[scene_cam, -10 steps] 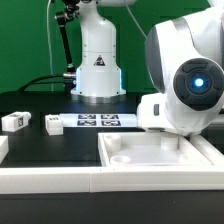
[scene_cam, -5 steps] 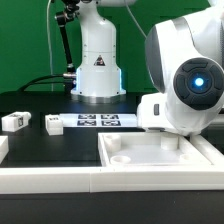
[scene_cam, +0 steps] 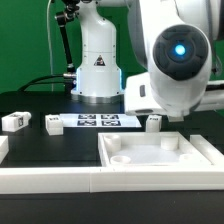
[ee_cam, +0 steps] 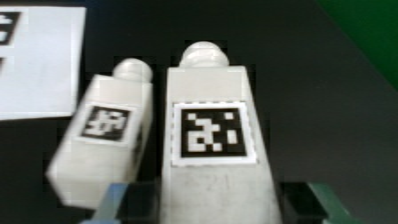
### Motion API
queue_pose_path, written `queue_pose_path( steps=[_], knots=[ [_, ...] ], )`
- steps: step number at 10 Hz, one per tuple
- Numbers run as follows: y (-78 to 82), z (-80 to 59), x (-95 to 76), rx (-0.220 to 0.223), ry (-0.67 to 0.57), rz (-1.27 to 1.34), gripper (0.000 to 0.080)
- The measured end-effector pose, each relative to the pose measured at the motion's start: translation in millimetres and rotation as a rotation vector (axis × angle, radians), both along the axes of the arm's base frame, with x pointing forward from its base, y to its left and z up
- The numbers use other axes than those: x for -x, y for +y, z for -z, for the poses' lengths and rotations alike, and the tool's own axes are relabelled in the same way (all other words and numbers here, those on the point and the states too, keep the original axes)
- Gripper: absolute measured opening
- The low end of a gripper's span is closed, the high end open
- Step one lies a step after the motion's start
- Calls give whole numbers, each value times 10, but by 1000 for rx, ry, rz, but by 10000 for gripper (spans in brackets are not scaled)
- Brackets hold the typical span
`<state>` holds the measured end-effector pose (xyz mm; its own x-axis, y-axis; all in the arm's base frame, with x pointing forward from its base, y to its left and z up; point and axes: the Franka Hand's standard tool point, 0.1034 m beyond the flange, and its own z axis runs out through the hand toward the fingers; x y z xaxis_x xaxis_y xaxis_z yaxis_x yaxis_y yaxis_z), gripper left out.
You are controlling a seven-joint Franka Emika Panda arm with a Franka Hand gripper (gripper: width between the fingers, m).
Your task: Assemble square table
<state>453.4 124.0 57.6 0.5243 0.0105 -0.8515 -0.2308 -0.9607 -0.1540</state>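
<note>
The square table's white tray-like top [scene_cam: 160, 157] lies at the front of the exterior view, rim up. In the wrist view my gripper [ee_cam: 217, 200] is shut on a white tagged leg [ee_cam: 217, 120], its dark pads against both long sides. A second leg [ee_cam: 111, 120] lies right beside the held one. From outside, the held leg [scene_cam: 152, 123] shows just under my arm's big white wrist [scene_cam: 175, 60], behind the top's far rim. Two more legs [scene_cam: 15, 121] [scene_cam: 50, 124] lie on the black table at the exterior view's left.
The marker board [scene_cam: 97, 122] lies flat in front of the arm's base [scene_cam: 97, 75]; its corner shows in the wrist view too [ee_cam: 36, 60]. A long white wall [scene_cam: 60, 180] runs along the front edge. A green screen stands behind.
My arm has swung toward the exterior view's left and risen, uncovering the leg behind the top's far rim. The jaws closed slightly a second ago and have held still since.
</note>
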Motion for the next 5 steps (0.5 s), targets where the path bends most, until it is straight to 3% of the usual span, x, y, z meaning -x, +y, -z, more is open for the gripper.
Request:
queue_pose_path(
  steps=[2,5],
  knots=[
    [-92,-95,-92,-8,-30,10,290],
    [-73,-22,-185,7,-120,26,290]
  ],
)
